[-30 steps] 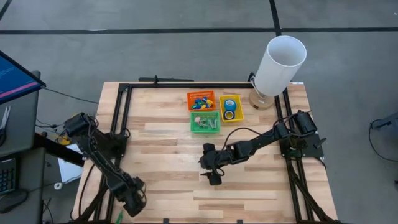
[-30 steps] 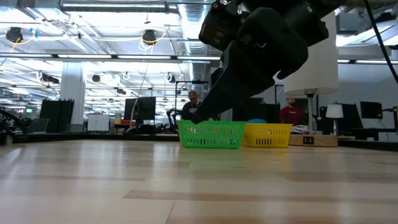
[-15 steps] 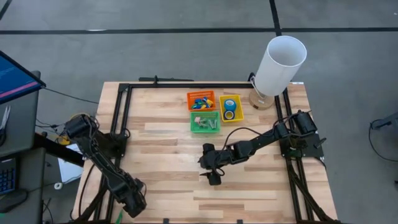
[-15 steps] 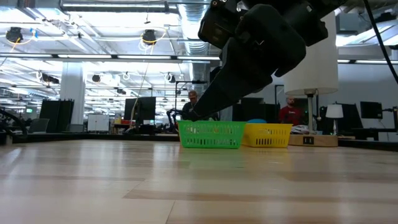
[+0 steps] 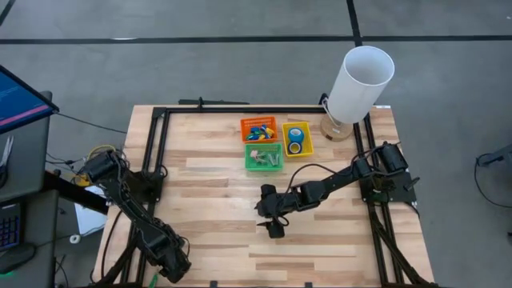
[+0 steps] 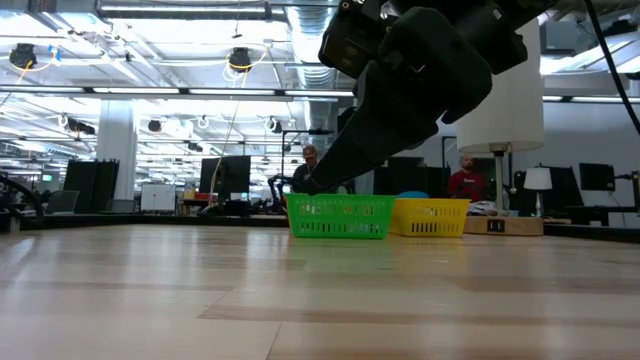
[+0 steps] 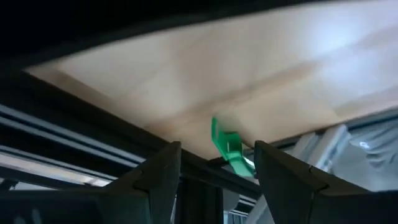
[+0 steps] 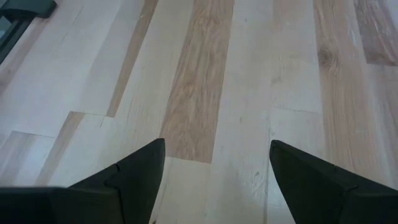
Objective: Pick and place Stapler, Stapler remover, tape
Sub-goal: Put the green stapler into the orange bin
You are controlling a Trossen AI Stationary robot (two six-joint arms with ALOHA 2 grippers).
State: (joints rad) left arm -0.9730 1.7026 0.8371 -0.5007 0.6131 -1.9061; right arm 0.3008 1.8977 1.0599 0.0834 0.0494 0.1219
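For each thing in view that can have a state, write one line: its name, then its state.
Tape: two rolls lying in the yellow basket.
Orange basket: holds small coloured items.
Green basket: holds items.
Lamp: upright at the table corner.
Left gripper: open, empty.
Right gripper: open, empty, over bare table.

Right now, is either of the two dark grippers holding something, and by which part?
Nothing is held. The right gripper is open over bare wood; the left gripper is open at the table's near-left edge.

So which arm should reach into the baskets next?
Probably the right. Its open hand hangs over mid-table, a short way from the green basket. The left hand, also open, sits at the table's near left edge.
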